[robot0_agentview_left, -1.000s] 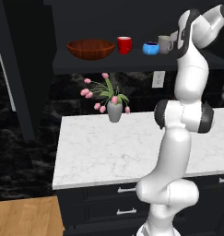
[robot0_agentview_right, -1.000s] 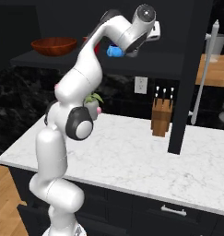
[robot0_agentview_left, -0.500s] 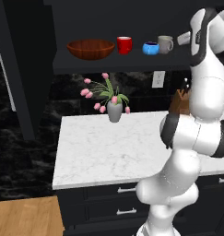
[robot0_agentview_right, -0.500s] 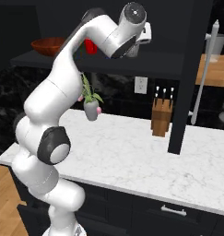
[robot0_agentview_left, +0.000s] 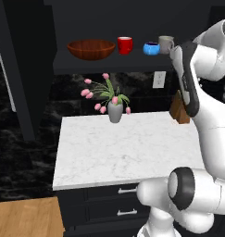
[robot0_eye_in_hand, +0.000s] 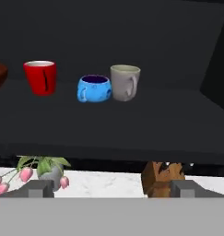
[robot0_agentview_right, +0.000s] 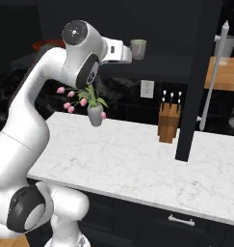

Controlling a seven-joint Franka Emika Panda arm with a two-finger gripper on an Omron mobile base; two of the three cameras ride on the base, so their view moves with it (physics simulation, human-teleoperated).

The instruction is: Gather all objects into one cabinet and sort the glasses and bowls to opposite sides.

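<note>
On the cabinet shelf (robot0_eye_in_hand: pixel 132 124), the blue cup (robot0_eye_in_hand: pixel 94 88) touches the grey-beige cup (robot0_eye_in_hand: pixel 125 82) at its 3 o'clock; the red cup (robot0_eye_in_hand: pixel 40 77) stands apart at 9. Bare shelf runs right of the grey-beige cup. The gripper (robot0_eye_in_hand: pixel 111 189) hangs back empty, jaws spread wide.

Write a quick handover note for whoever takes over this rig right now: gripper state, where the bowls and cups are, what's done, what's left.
Gripper: open, holding nothing, facing the cabinet shelf.
On the shelf, left to right: wooden bowl, red cup, blue cup, grey-beige cup, the last two touching or nearly so.
Done: all four things are in one cabinet.
Left: nothing. The bowl already sits left, the cups right.
</note>
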